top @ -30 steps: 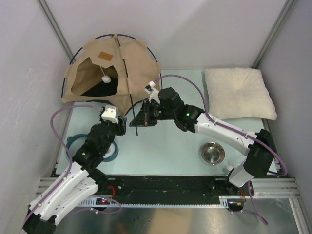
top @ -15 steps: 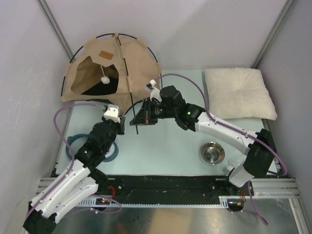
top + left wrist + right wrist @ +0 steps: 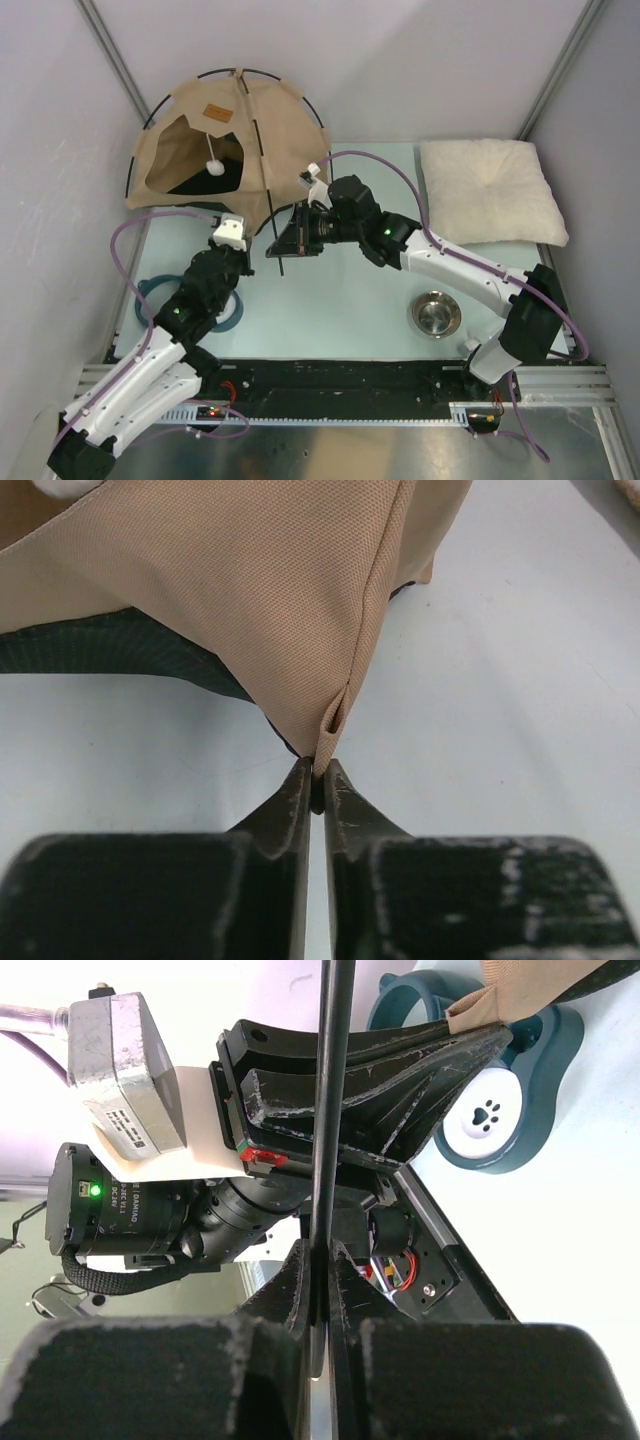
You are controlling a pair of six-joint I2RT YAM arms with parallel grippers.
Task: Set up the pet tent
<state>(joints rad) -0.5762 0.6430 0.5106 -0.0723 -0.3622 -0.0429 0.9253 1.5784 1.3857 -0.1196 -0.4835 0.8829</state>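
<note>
No readable writing on the pet tent (image 3: 215, 140): its small brown label patch (image 3: 213, 112) is too small to read. "DAMIAO" is printed on the black motor (image 3: 130, 1210) of the left arm in the right wrist view; the sticker on the grey box above it is illegible. A black paw print sits in the teal pet dish (image 3: 500, 1120).

The tent is tan fabric with black lining and thin black poles arcing over it. It stands domed at the far left corner of the tabletop (image 3: 340, 300), opening toward the near edge, with a white pompom (image 3: 215, 164) hanging in the opening.

Left gripper (image 3: 318, 775): jaws nearly together, pinching the tip of a tan fabric corner of the tent. Right gripper (image 3: 320, 1260): jaws closed on a thin black pole (image 3: 332, 1080), mid-tabletop just beside the tent's near right side.

Cream pillow (image 3: 490, 190) lies at the far right corner, steel bowl (image 3: 436, 313) near the right near edge.
</note>
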